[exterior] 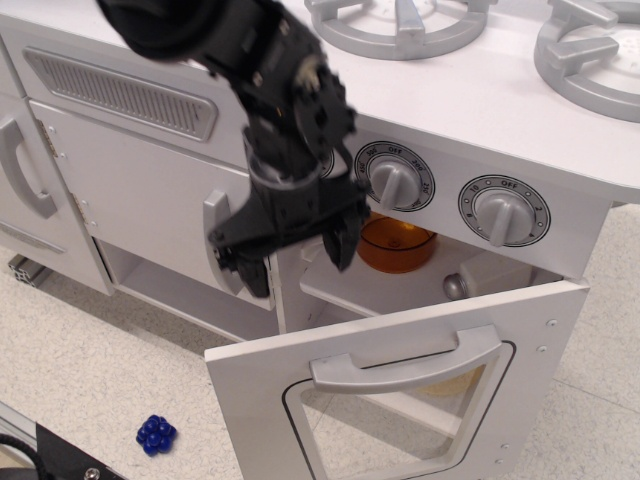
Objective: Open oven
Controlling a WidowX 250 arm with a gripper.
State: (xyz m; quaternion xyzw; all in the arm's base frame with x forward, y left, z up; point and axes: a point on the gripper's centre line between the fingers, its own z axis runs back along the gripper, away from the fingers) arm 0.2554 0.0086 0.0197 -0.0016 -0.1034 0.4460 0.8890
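Note:
The white toy oven's door (400,400) hangs tilted open, hinged at its right side, with its grey bar handle (405,362) and clear window (390,435) facing up and forward. Three grey dials sit above it; two show fully (396,180), (503,212), the third is partly hidden by the arm. An orange pot (397,243) stands inside the oven. My black gripper (295,258) is open and empty. It hovers above the door's left top edge, in front of the oven opening, apart from the handle.
White cabinet doors with vertical grey handles (25,165), (215,240) stand to the left. Grey stove burners (400,20) sit on the countertop. A small blue object (156,434) lies on the speckled floor at lower left.

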